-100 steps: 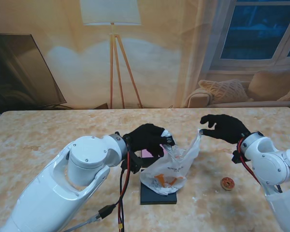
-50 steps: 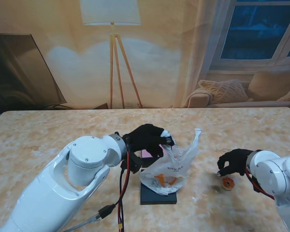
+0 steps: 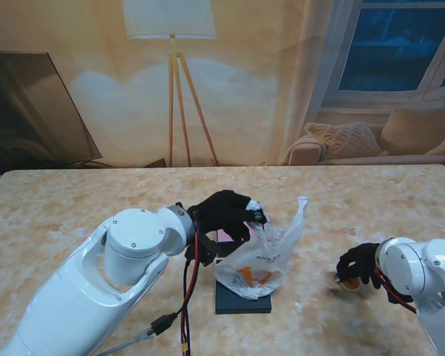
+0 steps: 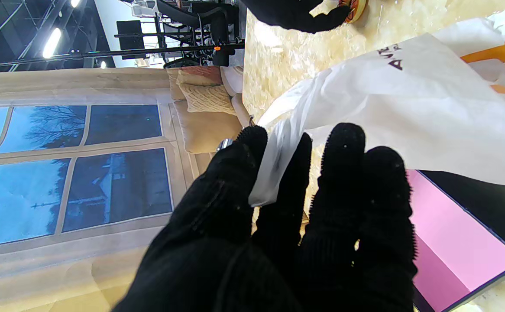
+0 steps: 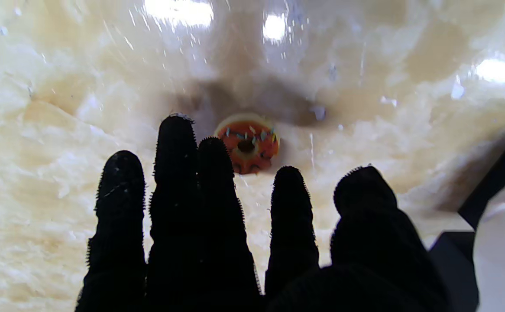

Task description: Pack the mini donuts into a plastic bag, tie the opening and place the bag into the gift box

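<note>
My left arm reaches in from the worktop's [image 3: 74,215] near left corner, its black-gloved left hand [image 3: 224,213] raised over the middle and pinching one rim of the white, thin plastic bag [image 3: 261,256]. The left wrist view shows that pinch closely: a fold of the bag's [image 4: 391,104] film is clamped between the thumb and the neighbouring finger of the left hand [image 4: 296,216], the other fingers [image 4: 343,173] lying straight beside it.

My right arm comes in from the near right corner, and the black-gloved right hand [image 3: 358,263] is low over the worktop, palm down, right at the small orange-glazed mini donut [image 3: 349,285]. From the stand I see only a sliver of that donut past the hand. The right wrist view shows the whole ring [image 5: 247,143], with sprinkles, lying flat on the marble just beyond the fingertips [image 5: 211,151]; the right hand [image 5: 244,234] has its fingers spread and grasps nothing, though whether a tip touches the donut I cannot tell.

The bag sits on the flat dark gift box [image 3: 241,300] near the middle, towards the near edge, its free rim standing up. Orange shapes show through the film. The left wrist view shows the box's pink inner face [image 4: 456,242].
</note>
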Robot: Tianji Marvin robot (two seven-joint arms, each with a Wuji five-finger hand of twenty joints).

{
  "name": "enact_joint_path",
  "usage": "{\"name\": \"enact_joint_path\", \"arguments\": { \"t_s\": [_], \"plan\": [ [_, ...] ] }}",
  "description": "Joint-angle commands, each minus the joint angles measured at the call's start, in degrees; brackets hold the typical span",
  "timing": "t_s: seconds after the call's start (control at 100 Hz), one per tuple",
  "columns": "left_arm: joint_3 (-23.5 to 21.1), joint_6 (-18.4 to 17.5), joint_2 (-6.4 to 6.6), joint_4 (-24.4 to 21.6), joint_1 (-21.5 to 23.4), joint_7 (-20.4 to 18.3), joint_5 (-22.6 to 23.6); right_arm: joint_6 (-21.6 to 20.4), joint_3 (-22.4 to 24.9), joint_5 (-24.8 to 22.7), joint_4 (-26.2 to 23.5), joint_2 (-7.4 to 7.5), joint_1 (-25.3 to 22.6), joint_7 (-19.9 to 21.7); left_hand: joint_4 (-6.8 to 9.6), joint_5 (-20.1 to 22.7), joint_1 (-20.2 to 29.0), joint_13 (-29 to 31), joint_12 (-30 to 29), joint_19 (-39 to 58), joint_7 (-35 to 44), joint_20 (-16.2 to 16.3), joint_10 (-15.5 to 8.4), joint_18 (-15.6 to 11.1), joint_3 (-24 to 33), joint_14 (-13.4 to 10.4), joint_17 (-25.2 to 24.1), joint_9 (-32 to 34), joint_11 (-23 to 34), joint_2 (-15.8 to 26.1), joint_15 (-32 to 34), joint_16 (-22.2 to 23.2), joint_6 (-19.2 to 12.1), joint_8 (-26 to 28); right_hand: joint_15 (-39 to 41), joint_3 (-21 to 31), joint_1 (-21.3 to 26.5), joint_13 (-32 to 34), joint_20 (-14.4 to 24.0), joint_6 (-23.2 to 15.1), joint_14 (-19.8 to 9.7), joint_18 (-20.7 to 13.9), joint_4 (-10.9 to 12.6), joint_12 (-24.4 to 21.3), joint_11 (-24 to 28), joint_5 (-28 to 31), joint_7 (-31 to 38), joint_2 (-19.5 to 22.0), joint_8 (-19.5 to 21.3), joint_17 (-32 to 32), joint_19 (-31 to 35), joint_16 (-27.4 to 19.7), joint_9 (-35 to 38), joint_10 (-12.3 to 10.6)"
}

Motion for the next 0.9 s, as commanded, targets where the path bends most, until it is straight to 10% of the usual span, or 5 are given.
{"name": "enact_joint_path", "arguments": {
  "t_s": [0.0,0.55,0.89],
  "plan": [
    [-0.05,0.15,-0.26,-0.23,0.11,-0.72,0.06,0.08,-0.42,-0.13,0.9,0.21,-0.07,2.88,-0.71,1.52,1.83,0.68,0.03,1.33,0.89,1.17,0.13,-0.58,-0.52,0.44,0.1,0.62,0.52,-0.32,1.2,1.04,-0.83,0.49,-1.57,-1.62,-0.66,1.62,-0.92,-1.66,1.53,1.11,1.36,-1.51,-0.97,-2.64,-0.84,2.39,-0.58,0.12,-0.77,-1.52,1.57,2.13],
    [0.05,-0.23,-0.25,-0.02,0.14,-0.71,0.21,5.29,-5.11,4.57,7.8,1.41,5.08,4.66,-0.67,1.47,1.84,0.83,0.14,1.35,1.35,1.14,-0.12,-0.69,-0.65,0.35,0.16,0.79,0.67,-0.41,1.26,1.06,-1.26,0.76,-10.99,-4.56,-0.28,-3.41,-2.7,-4.14,4.68,2.21,1.5,-5.79,-4.82,-7.25,-1.98,3.98,-1.25,-4.78,-5.91,-5.74,-4.43,5.72],
    [0.04,-0.17,-0.32,0.1,0.08,-0.54,0.23,5.45,-6.6,8.99,10.52,1.2,6.48,-1.64,-0.65,1.37,1.85,0.75,0.17,1.3,1.46,1.1,-0.11,-0.83,-0.57,0.33,0.11,0.64,0.68,-0.38,1.23,1.07,-1.23,0.74,-12.4,-3.93,5.4,-2.01,-4.37,-1.99,3.14,0.72,1.86,-5.55,-2.87,-1.29,1.77,-1.34,-0.23,-3.4,-6.27,-7.54,-2.13,2.88]
  ]
}}
